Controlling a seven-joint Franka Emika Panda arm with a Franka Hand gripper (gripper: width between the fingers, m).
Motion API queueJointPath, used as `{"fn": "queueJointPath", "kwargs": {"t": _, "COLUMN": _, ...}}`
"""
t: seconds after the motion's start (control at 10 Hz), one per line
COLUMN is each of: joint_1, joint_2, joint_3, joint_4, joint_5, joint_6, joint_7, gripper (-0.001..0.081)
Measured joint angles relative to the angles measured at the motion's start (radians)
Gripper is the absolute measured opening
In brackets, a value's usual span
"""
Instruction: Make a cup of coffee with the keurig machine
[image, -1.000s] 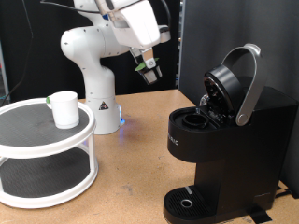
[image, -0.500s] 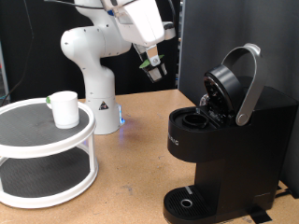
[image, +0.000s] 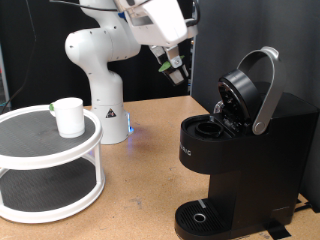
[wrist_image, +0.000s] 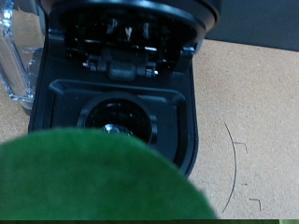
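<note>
The keurig machine (image: 240, 150) stands at the exterior view's right with its lid (image: 240, 95) raised and the grey handle arched up. My gripper (image: 174, 70) hangs in the air above and to the left of the machine, shut on a small green-topped pod (image: 169, 70). In the wrist view the pod's green top (wrist_image: 103, 177) fills the foreground, and beyond it the machine's open round pod chamber (wrist_image: 114, 117) shows. The white cup (image: 69, 116) sits on the top tier of a round stand at the exterior view's left, far from the gripper.
A white two-tier round stand (image: 88, 150) takes up the exterior view's lower left. The arm's white base (image: 104, 100) stands behind it on the wooden table (image: 150, 180). The machine's round drip base (image: 200, 217) is at the bottom, with nothing on it.
The gripper with the pod has moved to the exterior view's right, closer to the open machine. The cup and the machine have not moved.
</note>
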Motion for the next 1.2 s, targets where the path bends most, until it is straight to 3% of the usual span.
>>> {"fn": "queueJointPath", "kwargs": {"t": 0.4, "joint_1": 0.029, "joint_2": 0.044, "joint_3": 0.013, "joint_4": 0.031, "joint_5": 0.0, "joint_6": -0.076, "joint_7": -0.03, "gripper": 0.0483}}
{"fn": "queueJointPath", "kwargs": {"t": 1.2, "joint_1": 0.033, "joint_2": 0.13, "joint_3": 0.054, "joint_4": 0.043, "joint_5": 0.007, "joint_6": 0.012, "joint_7": -0.014, "gripper": 0.0483}}
